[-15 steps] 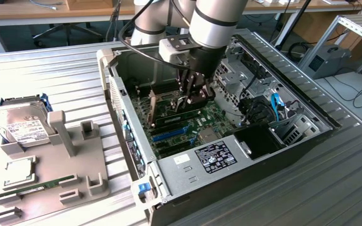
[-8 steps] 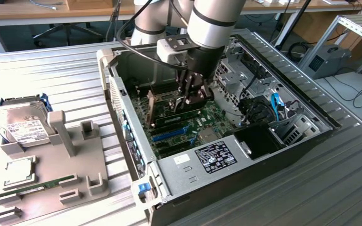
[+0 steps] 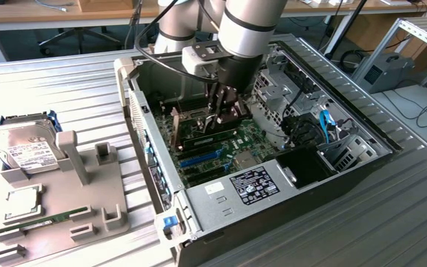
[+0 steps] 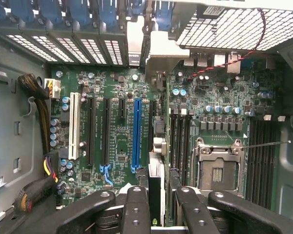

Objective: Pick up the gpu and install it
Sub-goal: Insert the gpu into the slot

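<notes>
The jaws stand at a middling width, closed from both sides on the gpu (image 4: 155, 181), a thin dark expansion card seen edge-on in the wrist view, with black jaw fingers (image 4: 136, 210) pressed against each face. In the exterior view the silver-grey robot arm (image 3: 251, 22) reaches straight down into the open black and silver computer case (image 3: 362, 153), which lies on its side on the ribbed metal surface (image 3: 65, 83).

The card hangs upright over the green motherboard (image 3: 221, 146), near the middle of the case. In the wrist view it lines up just beside the long blue expansion slot (image 4: 136, 134), between that slot and the row of black memory slots (image 4: 180, 141). Whether its lower edge touches the board cannot be told. The square metal processor socket (image 4: 217, 168) lies bare, and a long white slot (image 4: 74, 126) sits well apart from the card on the far side of the blue one.

At the exterior view's left, a grey moulded holder tray (image 3: 87, 222) rests on the surface beside the case. It carries a silver boxy hard drive with a white label (image 3: 22, 147), a square silver processor chip (image 3: 22, 203) and a slim green memory stick (image 3: 43, 219).
</notes>
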Robot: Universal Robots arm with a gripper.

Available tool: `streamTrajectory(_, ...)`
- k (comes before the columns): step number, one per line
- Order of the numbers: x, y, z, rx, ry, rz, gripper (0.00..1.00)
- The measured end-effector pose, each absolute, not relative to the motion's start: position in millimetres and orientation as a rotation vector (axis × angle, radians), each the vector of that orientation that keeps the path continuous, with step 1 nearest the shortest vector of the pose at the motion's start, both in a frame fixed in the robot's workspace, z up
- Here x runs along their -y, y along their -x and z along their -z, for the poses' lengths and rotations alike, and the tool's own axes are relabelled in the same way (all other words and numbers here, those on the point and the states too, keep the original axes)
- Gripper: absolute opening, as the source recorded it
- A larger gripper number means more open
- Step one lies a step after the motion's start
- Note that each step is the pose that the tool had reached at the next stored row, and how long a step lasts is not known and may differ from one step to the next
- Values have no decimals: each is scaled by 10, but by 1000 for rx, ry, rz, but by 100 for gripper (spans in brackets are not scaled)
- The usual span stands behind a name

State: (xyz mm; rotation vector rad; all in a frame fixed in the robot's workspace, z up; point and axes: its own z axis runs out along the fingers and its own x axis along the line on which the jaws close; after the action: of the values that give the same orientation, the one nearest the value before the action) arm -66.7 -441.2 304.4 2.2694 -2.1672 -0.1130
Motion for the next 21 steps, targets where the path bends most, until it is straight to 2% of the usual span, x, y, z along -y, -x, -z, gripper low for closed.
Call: streamTrajectory(21, 4472, 782, -3026, 2167, -2269, 113, 26)
